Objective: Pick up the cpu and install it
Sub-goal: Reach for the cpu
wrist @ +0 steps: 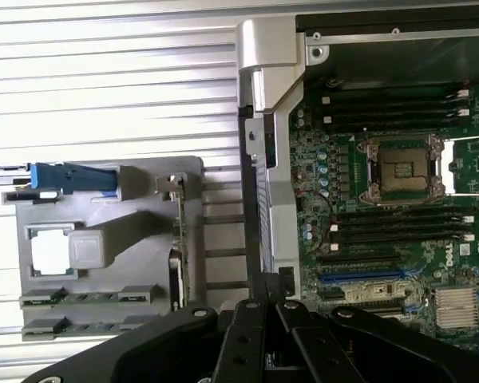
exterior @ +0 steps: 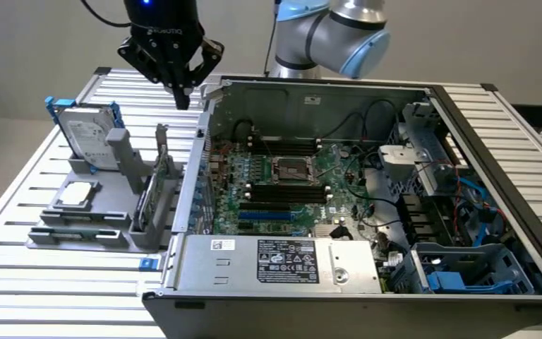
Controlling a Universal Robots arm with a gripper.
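Pincer [exterior: 183, 97] aloft, cpu [exterior: 76, 192] well apart

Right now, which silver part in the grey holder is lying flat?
The cpu, the small square one lying flat in the grey holder; the larger hard drive with the white label stands upright.

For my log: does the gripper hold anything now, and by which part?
Nothing is held. The gripper hangs empty above the table, apart from the cpu, which lies in the grey holder.
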